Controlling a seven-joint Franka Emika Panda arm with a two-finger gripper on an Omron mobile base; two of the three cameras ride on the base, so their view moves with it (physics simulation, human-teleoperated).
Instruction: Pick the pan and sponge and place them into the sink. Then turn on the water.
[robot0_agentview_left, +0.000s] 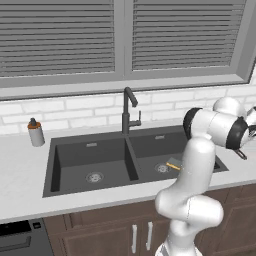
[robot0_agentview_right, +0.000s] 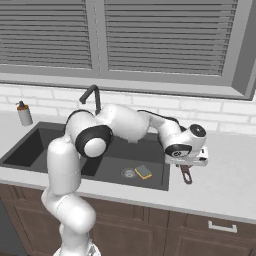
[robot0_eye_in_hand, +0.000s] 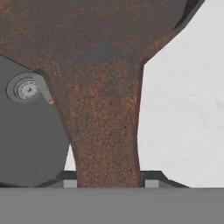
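Rust-brown speckled pan handle runs up the middle of the hand view, widening into the dark brown pan body across the top. Two small dark fingertips sit at the bottom on either side of the handle base, pressed against it, so the gripper is pinching the handle, jaws narrow, nothing else between them. Left of the handle in that view lies the dark grey sink floor with a round metal drain; a sliver of yellow shows right at the handle's edge beside the drain. White speckled countertop is on the right.

Right base view: the gripper is at the right end of the large dark grey rectangular double-basin sink, over its right rim where it meets the counter. The thin dark end of the pan handle hangs below the hand, lifted off the counter. The pan bowl is hidden behind the hand.

The small flat yellow sponge with darker top lies on the floor of the right basin, just beside its drain, also seen at. Tall dark gooseneck faucet stands behind the divider. A grey soap bottle with brown cap stands on the counter left of the sink.
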